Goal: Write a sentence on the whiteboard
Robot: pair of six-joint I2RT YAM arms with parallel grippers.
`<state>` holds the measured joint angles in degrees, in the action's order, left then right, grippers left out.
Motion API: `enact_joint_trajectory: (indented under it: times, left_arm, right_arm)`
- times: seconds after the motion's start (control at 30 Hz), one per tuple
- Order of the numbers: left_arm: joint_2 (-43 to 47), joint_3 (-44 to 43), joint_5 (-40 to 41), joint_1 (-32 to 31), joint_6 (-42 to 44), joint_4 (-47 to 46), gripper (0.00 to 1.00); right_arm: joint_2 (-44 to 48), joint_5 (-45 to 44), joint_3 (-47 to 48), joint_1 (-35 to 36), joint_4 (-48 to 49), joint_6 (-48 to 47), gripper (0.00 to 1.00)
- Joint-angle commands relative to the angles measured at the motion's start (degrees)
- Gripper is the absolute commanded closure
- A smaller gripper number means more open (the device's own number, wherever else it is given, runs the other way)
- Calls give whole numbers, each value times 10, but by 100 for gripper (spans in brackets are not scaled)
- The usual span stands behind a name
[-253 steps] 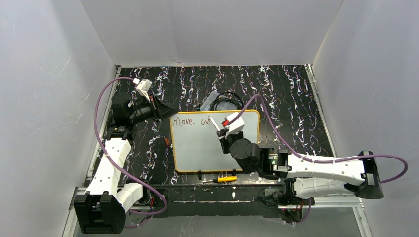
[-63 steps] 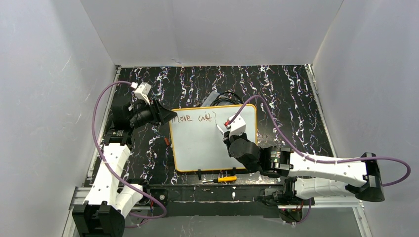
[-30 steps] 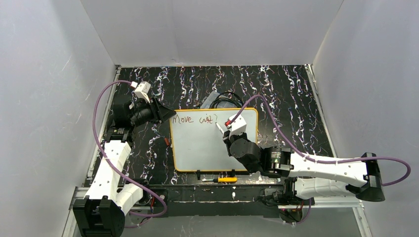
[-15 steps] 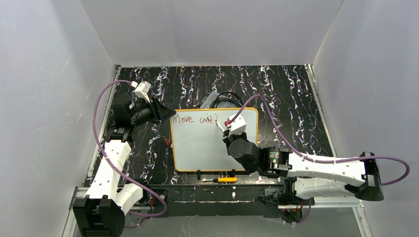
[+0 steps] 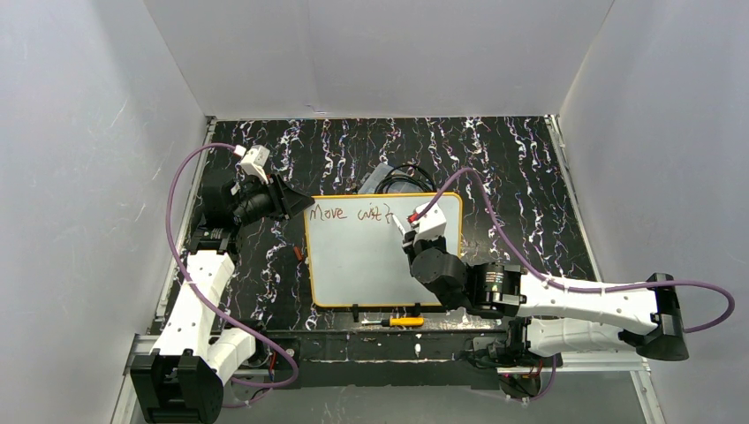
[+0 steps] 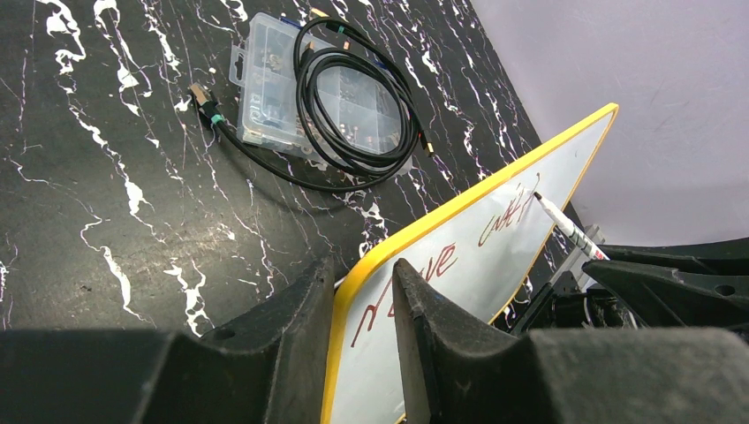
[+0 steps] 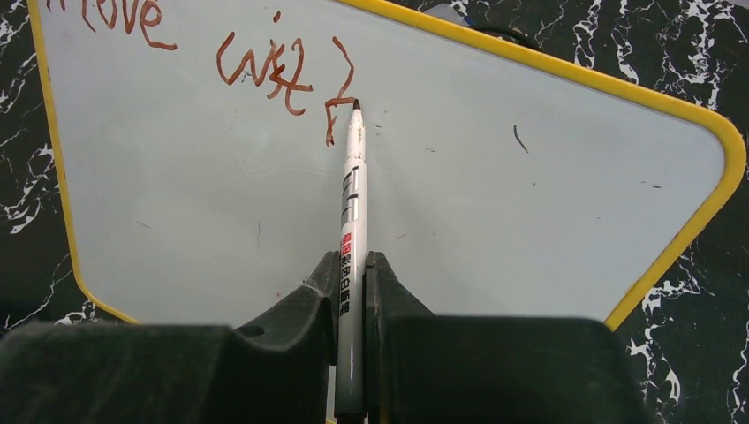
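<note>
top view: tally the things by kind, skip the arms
whiteboard: 1
marker: 1
screwdriver: 1
parts box: 1
cable: 1
small red item, too small to identify: 1
total: 6

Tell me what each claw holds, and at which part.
The right claw grips the marker at its barrel's rear half; the left claw clamps the whiteboard at its yellow corner rim.

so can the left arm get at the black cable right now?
Probably not as is: the left claw is shut on the whiteboard corner. The black cable lies beyond, unobstructed, but it'd have to let go first.
</note>
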<state>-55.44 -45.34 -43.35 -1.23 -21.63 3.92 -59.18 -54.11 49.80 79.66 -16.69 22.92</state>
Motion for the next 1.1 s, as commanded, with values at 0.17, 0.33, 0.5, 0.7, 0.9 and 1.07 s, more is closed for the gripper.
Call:
enact_joint_trajectory:
  times: [0.17,0.33,0.5,0.7,0.9,1.07]
  left_arm:
    - [7,0,-13,-1,5,11,72]
    - [9,0,-10,-1,6,15,73]
    - [9,-1,-7,-2,8,17,74]
    - [10,-1,-3,-2,10,19,74]
    - [9,-1,-2,-1,11,21,74]
    - [10,-2,2,-1,13,25,75]
  right_arm:
    - [5,-11,7,-3,-39,20,99]
    - [6,6,3,-3,-53,29,99]
    - [6,22,-2,-3,-63,37,99]
    - [13,36,-8,-1,-74,45,99]
    - [15,42,-9,-1,-67,42,99]
    - [21,52,-8,-1,-47,27,99]
